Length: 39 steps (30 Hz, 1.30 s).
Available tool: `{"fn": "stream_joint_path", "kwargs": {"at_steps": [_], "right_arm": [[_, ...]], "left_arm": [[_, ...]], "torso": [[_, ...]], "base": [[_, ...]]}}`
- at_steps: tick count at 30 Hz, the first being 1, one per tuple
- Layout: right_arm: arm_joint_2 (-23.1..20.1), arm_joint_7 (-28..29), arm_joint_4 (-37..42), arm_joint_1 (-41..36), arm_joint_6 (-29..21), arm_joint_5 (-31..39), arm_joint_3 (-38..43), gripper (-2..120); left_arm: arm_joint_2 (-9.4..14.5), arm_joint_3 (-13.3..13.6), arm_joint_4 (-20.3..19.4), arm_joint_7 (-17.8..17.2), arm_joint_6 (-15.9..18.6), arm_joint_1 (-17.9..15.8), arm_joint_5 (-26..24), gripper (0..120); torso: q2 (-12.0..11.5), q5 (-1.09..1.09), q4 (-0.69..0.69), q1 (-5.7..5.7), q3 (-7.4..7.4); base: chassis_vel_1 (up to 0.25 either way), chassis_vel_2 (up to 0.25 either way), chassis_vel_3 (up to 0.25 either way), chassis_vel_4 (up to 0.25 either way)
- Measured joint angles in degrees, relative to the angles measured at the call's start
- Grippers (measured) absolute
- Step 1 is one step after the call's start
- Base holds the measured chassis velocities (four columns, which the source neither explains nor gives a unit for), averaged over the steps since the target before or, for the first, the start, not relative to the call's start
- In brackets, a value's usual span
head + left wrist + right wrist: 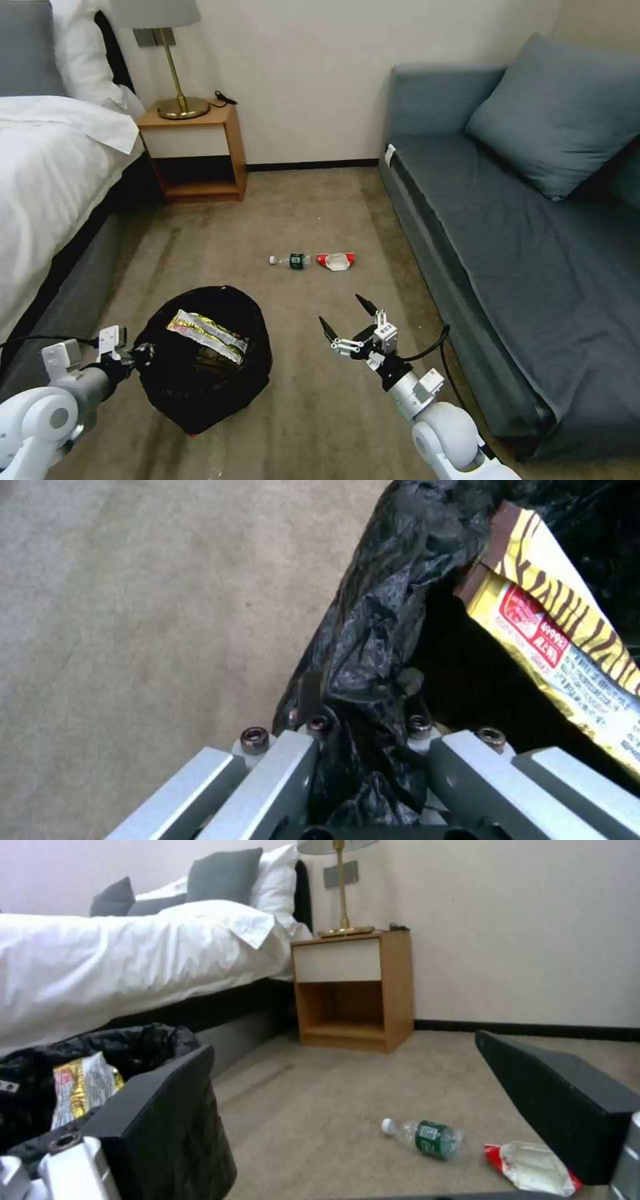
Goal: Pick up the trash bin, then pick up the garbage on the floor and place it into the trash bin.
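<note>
Right gripper [344,316]: jaws spread wide, empty, raised over the carpet short of the bottle [292,260] and the red wrapper [337,261], which lie just beside each other. Left gripper [139,355]: clamped on the rim of the bin [207,390], yellow wrapper [208,333] inside. Step in hand, as judged: fetch the next piece. Lower squarely over one item, straddle it across its narrow side, close firmly; keep the bin level.

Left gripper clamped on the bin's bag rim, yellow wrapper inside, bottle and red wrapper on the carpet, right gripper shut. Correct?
One error: the right gripper is open, fingers spread, per the head view. The rest holds: left gripper on the black-bagged round trash bin, yellow-silver snack wrapper inside, clear green-labelled bottle and red-and-white wrapper on the carpet.
</note>
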Motion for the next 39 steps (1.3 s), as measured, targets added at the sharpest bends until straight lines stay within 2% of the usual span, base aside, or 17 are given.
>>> {"fn": "stream_joint_path", "kwargs": {"at_steps": [39], "right_arm": [[-0.5, -1.4, -2.1, 1.3, -0.2, -0.7, -1.2, 100]], "left_arm": [[0.4, -0.8, 0.6, -0.1, 0.0, -0.1, 0.2, 4]], "torso": [[0.0, 0.00, 0.00, 0.00, 0.00]], "base": [[-0.097, 0.096, 0.094, -0.097]]}}
